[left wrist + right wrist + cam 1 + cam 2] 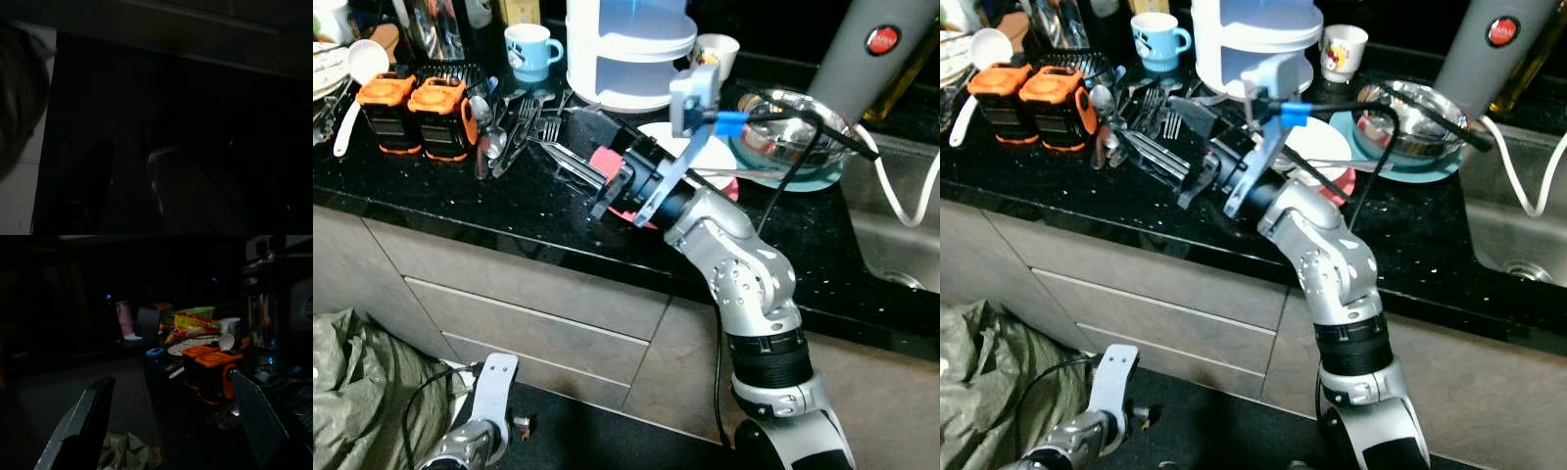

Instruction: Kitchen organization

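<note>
Right arm out over the black countertop [431,211], gripper open and empty above the clutter.

The countertop runs wide, sink [891,245] at its right end, grey drawers [529,313] below. On it, biggest first: a white stacked container [626,59] at the back, a steel bowl [793,122] on a teal plate, two orange-topped boxes [416,108] parked together at the left, a blue mug [530,49], and a loose heap of forks and spoons [514,127] that probably wants sorting. The right gripper [171,421] hovers well above the countertop near a pink thing, fingers [80,426] spread wide and holding nothing, pointing toward the boxes, likely lining up a pick. The left gripper [494,377] hangs by the floor, out of the way; whether its fingers are apart or together I cannot tell.
</note>
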Controlling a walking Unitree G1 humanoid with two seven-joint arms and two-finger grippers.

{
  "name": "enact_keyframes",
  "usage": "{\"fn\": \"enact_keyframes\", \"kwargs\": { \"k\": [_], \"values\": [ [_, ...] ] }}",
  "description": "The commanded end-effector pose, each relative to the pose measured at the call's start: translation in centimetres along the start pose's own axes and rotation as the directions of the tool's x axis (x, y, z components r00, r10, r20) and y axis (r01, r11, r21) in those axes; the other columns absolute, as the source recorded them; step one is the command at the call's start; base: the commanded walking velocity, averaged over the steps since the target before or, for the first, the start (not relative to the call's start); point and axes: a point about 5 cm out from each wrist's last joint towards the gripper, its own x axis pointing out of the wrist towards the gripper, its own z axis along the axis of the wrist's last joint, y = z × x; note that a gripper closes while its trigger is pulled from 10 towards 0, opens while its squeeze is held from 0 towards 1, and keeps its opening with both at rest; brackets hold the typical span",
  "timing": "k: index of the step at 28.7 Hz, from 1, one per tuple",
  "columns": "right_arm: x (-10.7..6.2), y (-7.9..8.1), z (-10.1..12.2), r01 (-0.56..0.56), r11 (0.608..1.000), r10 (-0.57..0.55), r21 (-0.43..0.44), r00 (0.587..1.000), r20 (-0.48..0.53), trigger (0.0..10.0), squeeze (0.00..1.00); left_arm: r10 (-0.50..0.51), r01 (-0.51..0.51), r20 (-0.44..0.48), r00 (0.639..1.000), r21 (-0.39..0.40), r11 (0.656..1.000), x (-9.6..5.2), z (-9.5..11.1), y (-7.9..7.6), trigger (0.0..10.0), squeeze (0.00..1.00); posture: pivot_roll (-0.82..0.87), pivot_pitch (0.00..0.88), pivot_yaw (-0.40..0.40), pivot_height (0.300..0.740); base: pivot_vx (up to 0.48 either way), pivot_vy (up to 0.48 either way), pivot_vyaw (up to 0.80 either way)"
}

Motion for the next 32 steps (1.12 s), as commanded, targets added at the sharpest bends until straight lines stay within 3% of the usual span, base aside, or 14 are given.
{"fn": "enact_keyframes", "kwargs": {
  "k": [1,8,10,19,21,22,26,28,29,32],
  "values": [
    [-0.3,-0.2,0.5,0.006,0.999,-0.007,-0.036,1.000,-0.006,10.0,0.00,0.003,-0.004,-0.010,1.000,-0.016,1.000,0.0,-0.3,-0.1,10.0,0.00,-0.02,0.118,-0.008,0.740,0.000,0.000,0.00],
    [0.2,-0.1,0.5,-0.029,0.990,0.018,-0.140,0.996,-0.085,10.0,0.00,-0.004,0.004,-0.013,1.000,0.012,1.000,0.0,-0.1,-0.2,10.0,0.00,-0.02,0.125,-0.002,0.740,0.000,0.000,0.00],
    [0.5,-0.1,0.0,-0.028,0.973,-0.009,-0.230,0.987,-0.158,10.0,0.00,-0.006,0.006,-0.015,1.000,0.023,1.000,0.1,0.0,-0.2,10.0,0.00,-0.01,0.127,-0.003,0.740,0.000,0.000,0.00],
    [1.1,-1.6,0.0,0.013,0.923,-0.138,-0.384,0.944,-0.300,10.0,0.00,-0.004,0.005,-0.017,1.000,0.059,0.998,0.1,0.1,-0.2,10.0,0.00,-0.02,0.124,-0.001,0.740,0.000,0.000,0.00],
    [0.0,-3.6,1.0,0.060,0.869,-0.256,-0.491,0.904,-0.342,10.0,0.00,0.000,0.001,-0.016,1.000,0.062,0.998,0.1,0.0,-0.2,10.0,0.00,-0.02,0.113,0.001,0.740,0.000,0.000,0.00],
    [0.0,-3.6,1.0,0.060,0.869,-0.256,-0.491,0.904,-0.342,10.0,0.00,0.000,0.001,-0.016,1.000,0.062,0.998,0.1,0.0,-0.2,10.0,0.00,-0.02,0.113,0.001,0.740,0.000,0.000,0.00],
    [-3.1,-5.2,2.7,0.090,0.846,-0.331,-0.525,0.862,-0.385,10.0,0.00,-0.013,0.015,-0.024,1.000,0.092,0.996,0.1,0.0,-0.3,10.0,0.00,-0.03,0.120,0.011,0.740,0.000,0.000,0.00],
    [-4.6,-5.2,3.3,0.064,0.852,-0.314,-0.520,0.857,-0.408,10.0,0.00,-0.014,0.017,-0.027,1.000,0.097,0.995,0.1,0.0,-0.3,10.0,0.00,-0.04,0.118,0.014,0.740,0.000,0.000,0.00],
    [-6.0,-4.5,4.2,-0.005,0.881,-0.222,-0.473,0.878,-0.423,10.0,0.00,-0.014,0.016,-0.026,1.000,0.096,0.995,0.1,0.0,-0.2,10.0,0.00,-0.04,0.118,0.012,0.740,0.000,0.000,0.00],
    [-6.5,-4.2,4.5,-0.024,0.890,-0.192,-0.455,0.886,-0.422,10.0,0.00,-0.013,0.015,-0.027,1.000,0.097,0.995,0.1,0.0,-0.2,10.0,0.00,-0.04,0.143,0.024,0.740,0.000,0.000,0.00]
  ]
}}
